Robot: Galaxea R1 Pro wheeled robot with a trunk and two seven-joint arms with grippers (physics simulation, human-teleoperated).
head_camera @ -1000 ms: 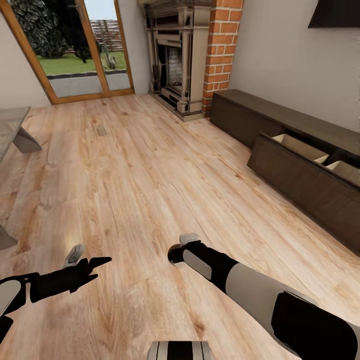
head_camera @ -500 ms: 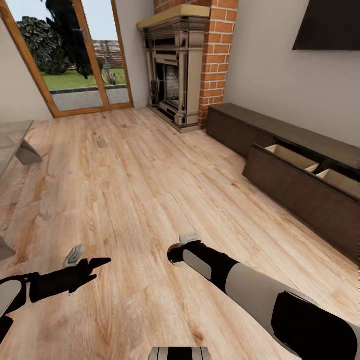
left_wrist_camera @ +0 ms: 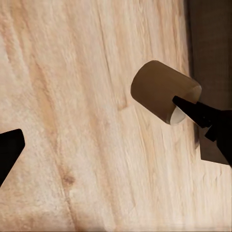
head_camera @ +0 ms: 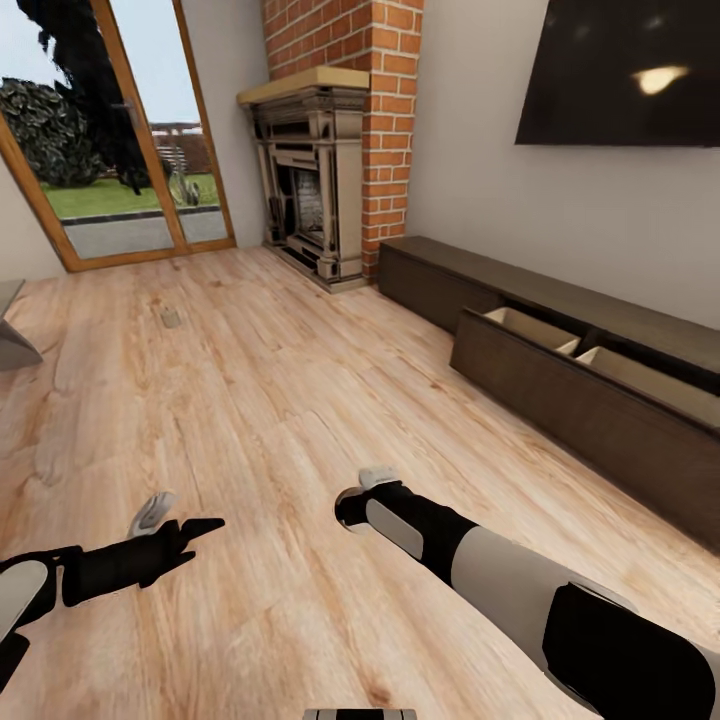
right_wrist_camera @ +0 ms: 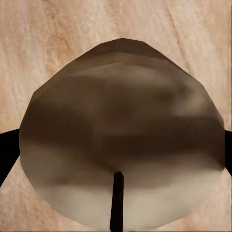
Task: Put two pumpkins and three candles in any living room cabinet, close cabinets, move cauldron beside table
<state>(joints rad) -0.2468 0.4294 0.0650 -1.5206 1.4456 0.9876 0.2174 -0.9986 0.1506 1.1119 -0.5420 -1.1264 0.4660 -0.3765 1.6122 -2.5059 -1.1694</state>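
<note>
Head view. I look across the light plank floor (head_camera: 250, 400) of the living room towards the brick fireplace (head_camera: 315, 190) and the wall-mounted TV (head_camera: 620, 75). The cabinet (head_camera: 560, 370), long and dark brown, runs along the wall at the right; one front panel stands open, showing two pale compartments in which I can make out nothing. My left gripper (head_camera: 165, 520) and right gripper (head_camera: 365, 490) are held low over the floor, only the right one with a small object at its tip. Another candle (head_camera: 171, 317) appears to lie on the floor far ahead, well apart from both arms.

Left wrist view. The candle (left_wrist_camera: 162, 92) here is the one held by my right gripper, whose dark finger crosses it; my left gripper is empty.

Right wrist view. The same candle (right_wrist_camera: 123, 140), wick towards the lens, sits between the fingers, which appear closed on its sides.

Progress, as I judge it: nothing is stored yet. One candle is in transit; the other two candles, both pumpkins, closing the cabinet and the cauldron remain.
</note>
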